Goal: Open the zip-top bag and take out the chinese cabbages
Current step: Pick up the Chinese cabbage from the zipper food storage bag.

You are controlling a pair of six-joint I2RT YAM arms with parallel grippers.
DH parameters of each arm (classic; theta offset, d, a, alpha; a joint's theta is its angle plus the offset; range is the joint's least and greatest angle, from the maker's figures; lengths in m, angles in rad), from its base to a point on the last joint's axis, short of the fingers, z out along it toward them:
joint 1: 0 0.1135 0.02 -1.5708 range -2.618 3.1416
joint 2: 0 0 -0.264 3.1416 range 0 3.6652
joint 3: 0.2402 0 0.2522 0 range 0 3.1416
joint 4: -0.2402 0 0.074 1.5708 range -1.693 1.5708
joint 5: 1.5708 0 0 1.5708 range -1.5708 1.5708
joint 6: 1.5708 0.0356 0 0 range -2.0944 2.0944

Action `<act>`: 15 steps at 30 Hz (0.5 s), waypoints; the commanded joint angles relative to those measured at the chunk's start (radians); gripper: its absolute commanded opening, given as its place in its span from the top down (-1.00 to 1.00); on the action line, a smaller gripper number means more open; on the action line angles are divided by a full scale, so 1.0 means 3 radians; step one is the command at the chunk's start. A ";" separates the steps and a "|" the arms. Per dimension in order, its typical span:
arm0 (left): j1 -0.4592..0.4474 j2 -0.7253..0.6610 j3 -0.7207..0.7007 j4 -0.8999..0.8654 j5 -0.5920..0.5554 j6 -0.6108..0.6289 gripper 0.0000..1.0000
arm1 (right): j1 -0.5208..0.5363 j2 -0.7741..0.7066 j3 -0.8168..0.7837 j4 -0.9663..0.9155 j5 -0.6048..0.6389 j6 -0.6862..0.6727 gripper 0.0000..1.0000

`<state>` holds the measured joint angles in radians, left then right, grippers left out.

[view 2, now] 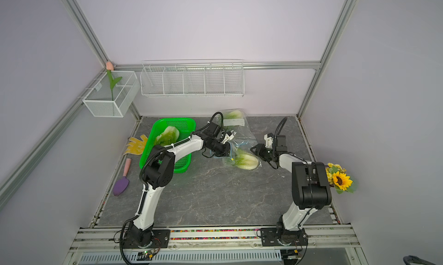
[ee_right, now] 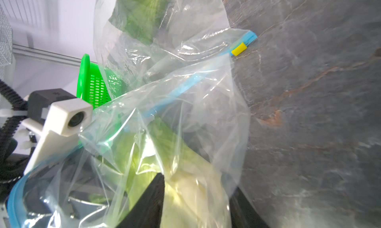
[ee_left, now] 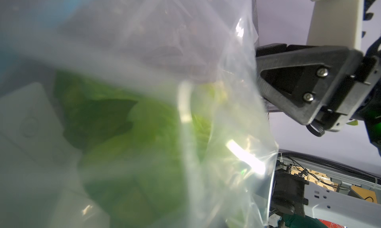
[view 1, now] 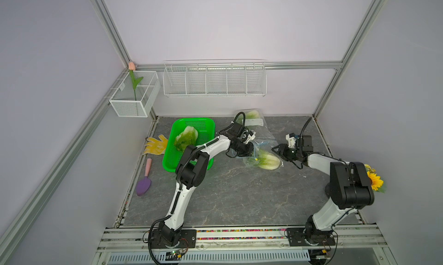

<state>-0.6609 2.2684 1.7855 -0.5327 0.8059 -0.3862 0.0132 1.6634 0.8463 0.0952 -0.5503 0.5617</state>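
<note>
We saw the left gripper reaching into the open mouth of the clear bag, which lay on the grey table near the green basket. Its jaws were together. The film and the blur in the left wrist view hid their tips, so we could not tell what, if anything, they pinched.

The first cabbage lay on its side inside the bag. Its green leaves were right at the left gripper and its pale base pointed toward the right gripper, which sat just beside that end. In the right wrist view that gripper's two dark fingers stood apart, and we saw bag film and the pale base between them. We could not tell whether they pressed on either.

The blue zip strip gaped open across the bag, with its yellow slider at one end, against the table.

The second cabbage sat in the far end of the bag by the back wall, apart from both grippers. The third cabbage lay outside the bag, in the basket, on the other side of the left arm from the bag.
</note>
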 commanded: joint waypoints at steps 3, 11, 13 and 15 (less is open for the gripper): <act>0.0091 -0.0214 -0.0183 0.0040 -0.0124 0.0009 1.00 | -0.0020 -0.0419 -0.0170 -0.0071 0.0106 -0.0255 -0.34; 0.0109 -0.0190 -0.0078 -0.0113 -0.0170 0.0171 1.00 | 0.0229 -0.0769 0.0088 -0.0841 0.0372 -0.1044 -0.38; 0.0112 -0.0207 -0.0069 -0.0139 -0.0170 0.0235 1.00 | 0.0295 -0.0639 0.0309 -0.0987 0.0591 -0.0976 -0.37; 0.0116 -0.0239 -0.0076 -0.0137 -0.0183 0.0278 1.00 | 0.0288 -0.0472 0.0398 -0.1004 0.0783 -0.0730 -0.45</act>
<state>-0.6300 2.2303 1.7458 -0.5373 0.7849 -0.3534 0.0967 1.4685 0.9310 -0.1215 -0.4171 0.3283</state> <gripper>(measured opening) 0.080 0.709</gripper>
